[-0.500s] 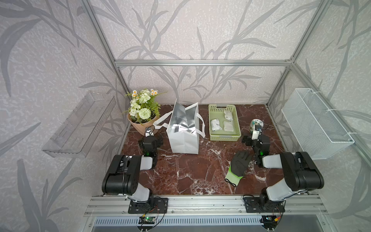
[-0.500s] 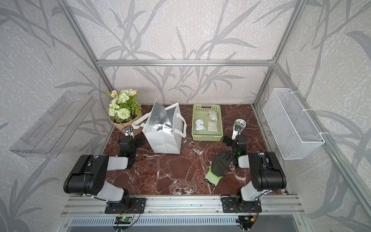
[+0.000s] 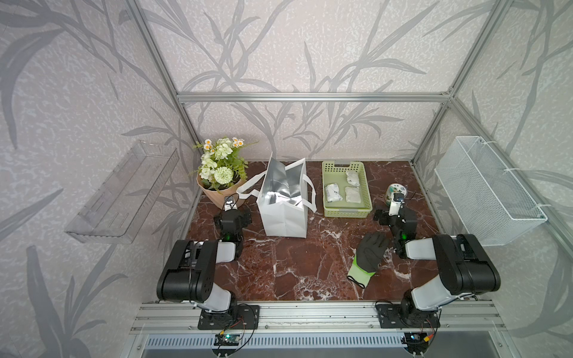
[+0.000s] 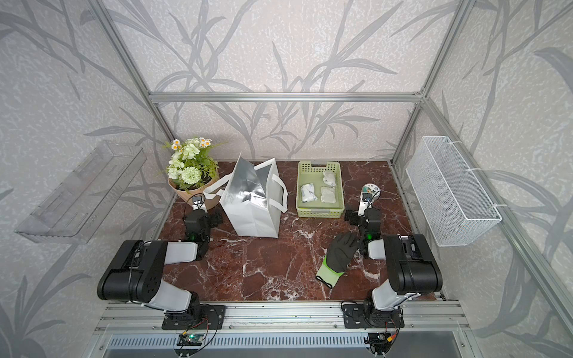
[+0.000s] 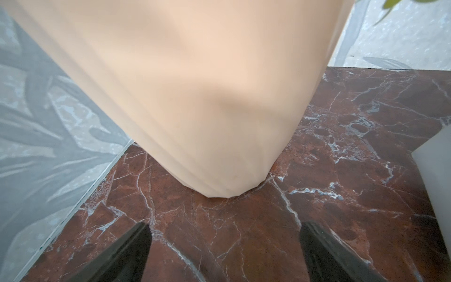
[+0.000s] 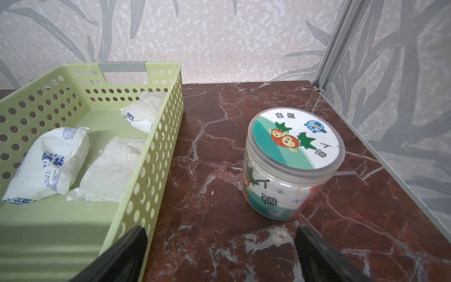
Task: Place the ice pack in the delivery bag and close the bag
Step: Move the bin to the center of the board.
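While both arms sit low at the near edge of the bench [image 3: 310, 266], nothing is picked up: the right fingers [image 6: 127, 256] are spread wide and empty, and so are the left fingers [image 5: 127, 254].

The three ice packs [image 6: 48, 161] lie in the green basket [image 3: 347, 212]. The bag [image 3: 283, 217] stands upright just beside it, mouth open, between the basket and the flower pot [image 3: 217, 196].

What worries me:
- The right fingers hang just right of the basket's near corner. If I drive straight in, one could catch the wall and shove or tip the basket.
- The two nearer packs touch each other. A careless close could take both, or only a corner that slips on the lift.
- The jar [image 6: 292, 158] stands close on the other side of the fingers. A wide swing would knock it.
- The glove [image 3: 370, 252] lies against the right arm, so a sweep toward the bag may drag it along.
- The bag looks light, and a strap [image 3: 310, 193] hangs on the basket side. A low approach could snag it or push the bag over.
- The left fingers point at the flower pot, very close. If I bring that arm over to steady the bag, I must back away first.
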`<state>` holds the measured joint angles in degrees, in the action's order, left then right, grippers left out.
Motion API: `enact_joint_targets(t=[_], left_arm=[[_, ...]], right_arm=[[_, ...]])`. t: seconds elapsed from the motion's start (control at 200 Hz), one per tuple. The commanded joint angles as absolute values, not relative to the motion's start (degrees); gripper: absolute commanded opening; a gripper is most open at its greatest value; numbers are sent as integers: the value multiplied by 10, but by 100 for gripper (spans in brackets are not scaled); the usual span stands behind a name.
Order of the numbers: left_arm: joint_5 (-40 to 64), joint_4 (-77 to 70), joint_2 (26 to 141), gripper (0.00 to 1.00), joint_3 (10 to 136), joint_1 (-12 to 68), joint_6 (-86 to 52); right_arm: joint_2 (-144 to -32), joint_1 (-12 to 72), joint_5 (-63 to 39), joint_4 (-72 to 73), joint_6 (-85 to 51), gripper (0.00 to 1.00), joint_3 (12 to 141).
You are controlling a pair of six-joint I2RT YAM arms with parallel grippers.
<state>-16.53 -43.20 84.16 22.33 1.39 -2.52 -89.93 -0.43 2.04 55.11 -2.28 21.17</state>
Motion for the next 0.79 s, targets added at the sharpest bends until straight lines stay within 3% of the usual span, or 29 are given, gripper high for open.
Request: enact_joint_targets(t=[0.0, 0.155, 0.425, 0.595, 0.79], left_arm=[[-187, -270, 743, 100, 280, 16, -45], [-202, -93, 592, 100, 296, 16, -143], [-190, 307, 415, 100, 404, 15, -336], [-109, 511, 461, 100, 587, 16, -315], [-9, 636, 602, 100, 853, 28, -286]], right_arm=[[-866, -8, 31, 557, -37, 99, 194], [-759, -7, 71, 475, -50, 99, 188], [-571, -5, 63, 121, -112, 99, 303], [-569, -4, -15, -29, -163, 99, 409], [-665, -3, -74, -165, -189, 99, 541]])
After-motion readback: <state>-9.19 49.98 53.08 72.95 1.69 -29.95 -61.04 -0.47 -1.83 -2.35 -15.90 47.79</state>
